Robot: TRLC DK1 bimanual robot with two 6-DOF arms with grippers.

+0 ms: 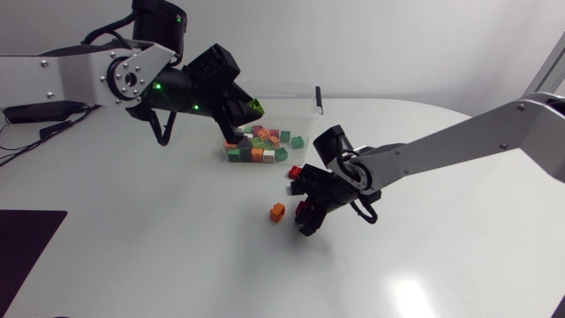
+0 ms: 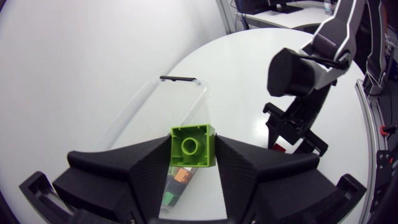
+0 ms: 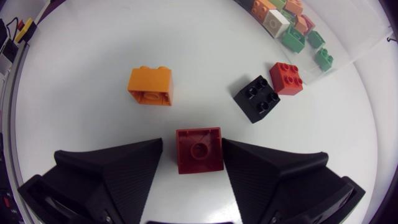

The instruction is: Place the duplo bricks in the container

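My left gripper [image 1: 252,108] hangs over the clear container [image 1: 287,94], shut on a light green brick [image 2: 193,147]; the container [image 2: 186,93] lies below and ahead of it. My right gripper [image 3: 193,152] is low over the table with a dark red brick [image 3: 199,149] between its fingers. One finger is at the brick's side and the other stands slightly off it, so the gripper is open. Ahead of it lie an orange brick [image 3: 150,86], a black brick [image 3: 257,98] and a small red brick [image 3: 286,78]. The orange brick [image 1: 277,212] sits just left of my right gripper [image 1: 307,212].
Several green, orange, red and white bricks [image 1: 260,146] lie inside the container's near end. A dark mat [image 1: 26,238] lies at the table's left edge. My right arm [image 2: 298,74] shows to the right of the container in the left wrist view.
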